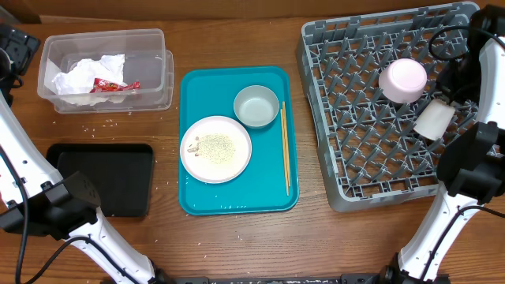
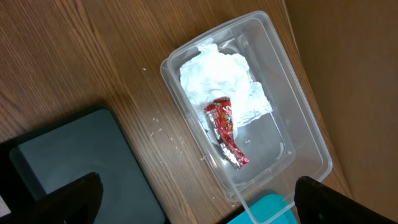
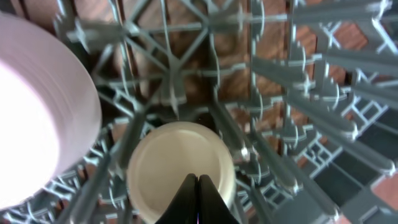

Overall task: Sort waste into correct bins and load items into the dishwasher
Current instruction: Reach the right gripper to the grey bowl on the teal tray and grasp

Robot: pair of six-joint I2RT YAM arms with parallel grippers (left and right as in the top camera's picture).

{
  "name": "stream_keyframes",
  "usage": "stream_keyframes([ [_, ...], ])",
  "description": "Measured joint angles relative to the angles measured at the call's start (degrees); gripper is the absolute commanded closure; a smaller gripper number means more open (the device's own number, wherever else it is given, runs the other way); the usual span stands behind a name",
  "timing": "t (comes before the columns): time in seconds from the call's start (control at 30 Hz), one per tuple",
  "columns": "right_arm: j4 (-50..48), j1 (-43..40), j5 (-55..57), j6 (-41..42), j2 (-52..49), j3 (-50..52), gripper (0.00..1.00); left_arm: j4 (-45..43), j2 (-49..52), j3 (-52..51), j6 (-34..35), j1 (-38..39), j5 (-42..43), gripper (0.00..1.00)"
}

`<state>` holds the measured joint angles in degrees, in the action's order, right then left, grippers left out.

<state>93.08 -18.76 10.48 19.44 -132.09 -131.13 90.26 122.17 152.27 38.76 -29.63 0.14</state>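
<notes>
Napkin [image 1: 79,77] and wrapper [image 1: 110,85] are binned in the tub [image 1: 158,47] upper left, so the left gripper [image 2: 198,186] hangs over it, fingers wide apart, while the right gripper [image 3: 198,180], fingers together, is at the cup [image 3: 168,162] mid-right, seating it between rack [image 1: 347,150] pegs, I'd guess.

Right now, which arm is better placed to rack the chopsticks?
Right: chopsticks lie at the rack-side edge of the teal tray; right gripper hangs over the rack, left gripper near the tub.
</notes>
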Motion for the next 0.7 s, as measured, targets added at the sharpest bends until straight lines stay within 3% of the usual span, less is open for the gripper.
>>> stream_keyframes([
  [0.37, 4.1, 0.0, -8.7, -0.5, 2.0, 0.0, 0.96, 0.0, 0.0, 0.0, 0.0, 0.0, 0.0, 0.0],
  [0.7, 4.0, 0.9, -24.7, -0.2, 19.2, 0.1, 0.96, 0.0, 0.0, 0.0, 0.0, 0.0, 0.0, 0.0],
])
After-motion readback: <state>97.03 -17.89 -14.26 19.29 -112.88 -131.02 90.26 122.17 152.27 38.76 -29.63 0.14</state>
